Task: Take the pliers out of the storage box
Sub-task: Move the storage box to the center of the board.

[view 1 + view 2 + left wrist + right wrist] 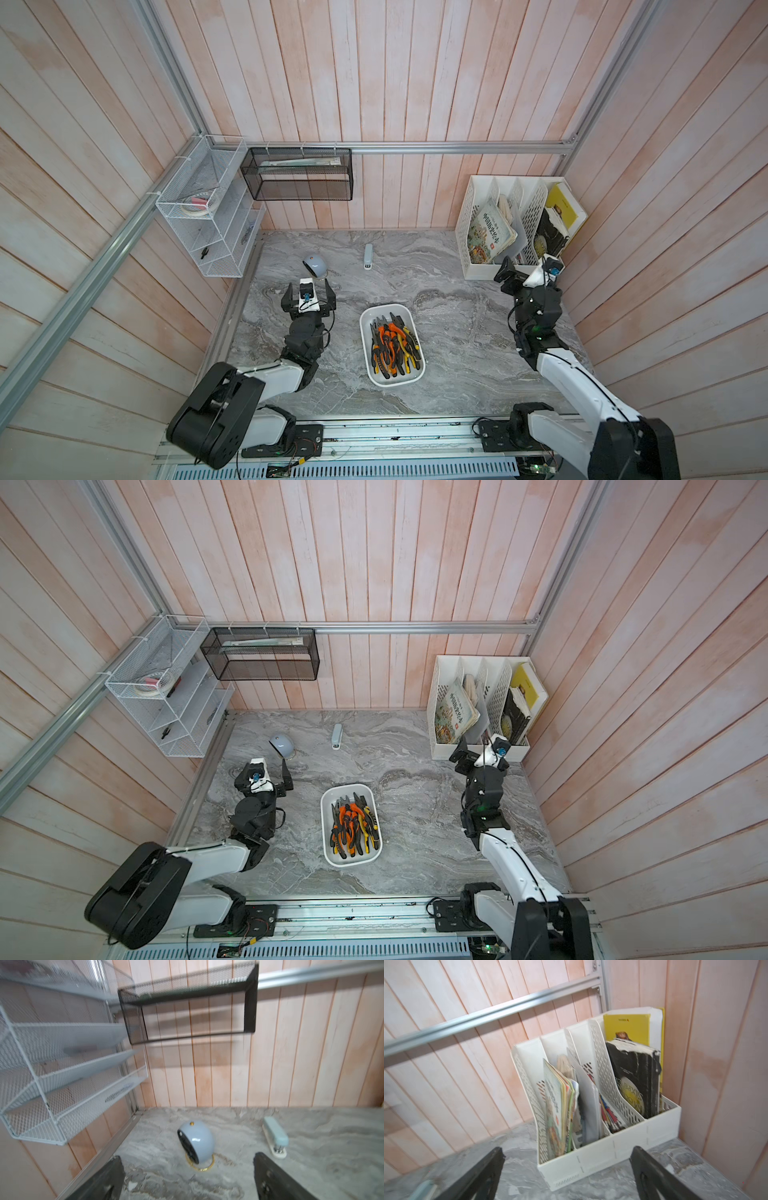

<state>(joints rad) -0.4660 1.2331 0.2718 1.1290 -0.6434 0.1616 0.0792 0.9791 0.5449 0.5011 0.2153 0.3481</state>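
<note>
You're at the very start, I reckon. The pliers [392, 347] all sit heaped in the storage box [376, 380], on the table [457, 332] between your arms. The left gripper [308, 286] and right gripper [527, 272] are both wide open and empty, well apart from the box. The pliers lie along the box's long side, noses toward the back wall [395, 187], handles toward you. Next, I'd swing one gripper over and pinch across a top handle.

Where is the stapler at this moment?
In both top views the stapler lies near the back wall, left of centre, between the round blue-grey device and the file rack.
</note>
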